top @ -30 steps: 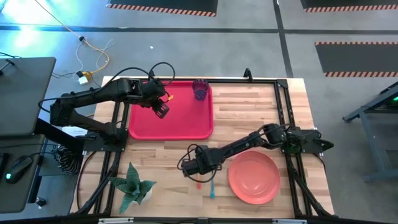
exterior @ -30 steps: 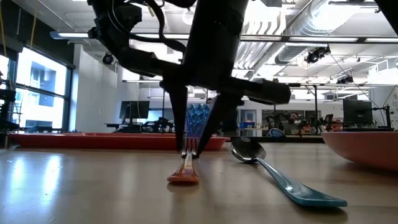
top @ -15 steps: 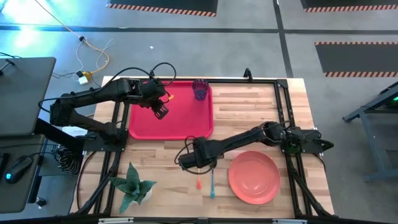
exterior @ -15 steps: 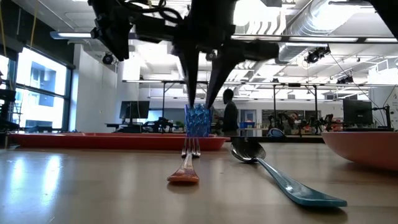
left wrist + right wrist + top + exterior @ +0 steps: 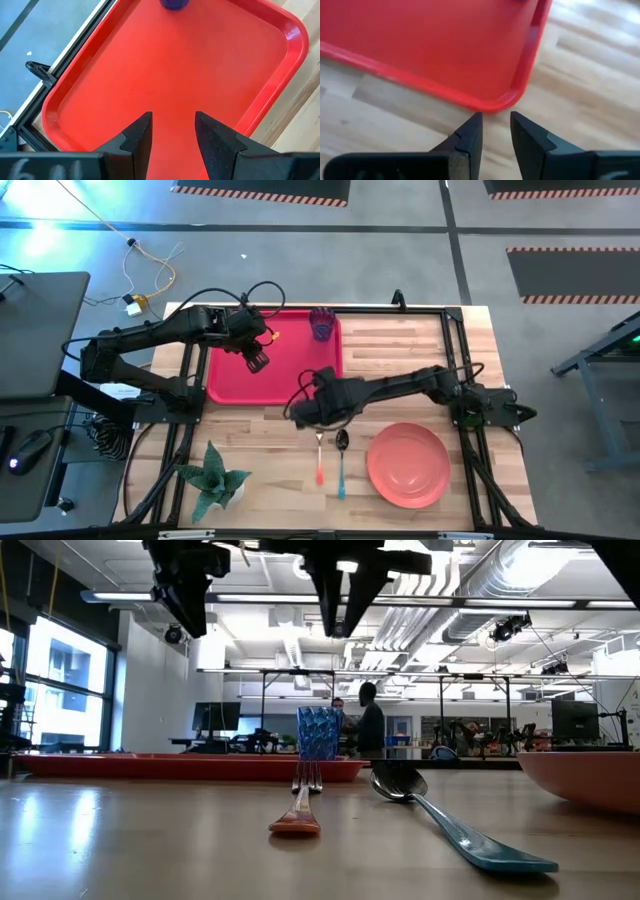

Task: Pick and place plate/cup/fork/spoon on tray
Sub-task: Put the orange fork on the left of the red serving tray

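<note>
The red tray [image 5: 290, 385] lies at the table's far left, and the dark blue cup [image 5: 321, 325] stands upright in its far right corner. The orange-handled fork [image 5: 320, 456] and the blue-handled spoon [image 5: 341, 464] lie side by side on the wood near the front edge. The pink plate [image 5: 407, 465] rests to their right. My right gripper [image 5: 299, 412] hangs open and empty above the tray's near right corner [image 5: 490, 102], well above the fork [image 5: 300, 805]. My left gripper [image 5: 258, 360] is open and empty over the tray's middle [image 5: 175, 75].
A small green plant [image 5: 215, 480] stands at the table's near left corner. Black frame rails [image 5: 455, 350] run along the table's sides and far edge. Bare wood [image 5: 400, 350] lies to the right of the tray.
My right gripper has risen from around the fork's tines and gone toward the table's far edge, to the tray's near right corner. The fork has stayed flat on the table beside the spoon.
</note>
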`<state>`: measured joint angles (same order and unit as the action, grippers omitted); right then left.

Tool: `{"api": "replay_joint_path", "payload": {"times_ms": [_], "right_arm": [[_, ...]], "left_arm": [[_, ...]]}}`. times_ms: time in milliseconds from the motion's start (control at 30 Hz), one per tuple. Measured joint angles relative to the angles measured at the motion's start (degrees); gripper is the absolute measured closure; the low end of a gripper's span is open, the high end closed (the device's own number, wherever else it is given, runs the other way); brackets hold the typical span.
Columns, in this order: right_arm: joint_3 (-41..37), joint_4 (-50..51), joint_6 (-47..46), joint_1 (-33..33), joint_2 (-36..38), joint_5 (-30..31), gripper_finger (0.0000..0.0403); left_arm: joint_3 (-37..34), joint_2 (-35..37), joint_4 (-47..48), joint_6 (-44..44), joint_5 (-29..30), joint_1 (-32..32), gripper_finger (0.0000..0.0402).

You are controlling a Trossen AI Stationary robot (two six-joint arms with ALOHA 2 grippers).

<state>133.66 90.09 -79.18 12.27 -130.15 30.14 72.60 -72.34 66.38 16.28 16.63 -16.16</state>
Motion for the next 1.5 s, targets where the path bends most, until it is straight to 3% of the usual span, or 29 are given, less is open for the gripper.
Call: {"api": "replay_joint_path", "payload": {"times_ms": [233, 567, 767, 900, 1167, 1500], "right_arm": [[-2.57, -0.07, 11.27, -2.53, 5.55, 4.88, 0.0313], [-2.57, -0.06, 36.72, -6.71, 16.02, 10.56, 0.0313], [-3.51, -0.19, 44.72, -8.21, 24.23, 13.25, 0.0313], [-11.08, -0.11, 45.17, -8.82, 31.19, 13.50, 0.0313], [-30.64, -0.33, 35.51, -8.91, 47.45, 12.43, 0.0313], [-42.98, -1.69, 33.05, -8.87, 60.46, 8.64, 0.0313]], "left_arm": [[0.00, 0.01, -0.01, 4.61, -1.50, 0.00, 0.0263], [0.00, 0.00, -0.59, 17.35, -5.54, 0.02, 0.0263], [0.00, 0.00, -4.52, 21.97, -7.79, 0.18, 0.0263], [0.00, 0.01, -8.11, 27.84, -9.43, 1.34, 0.0263], [0.00, 0.02, -12.45, 39.31, -9.49, 6.23, 0.0263], [0.00, -0.71, -21.74, 49.65, -7.96, 13.19, 0.0264]]}}
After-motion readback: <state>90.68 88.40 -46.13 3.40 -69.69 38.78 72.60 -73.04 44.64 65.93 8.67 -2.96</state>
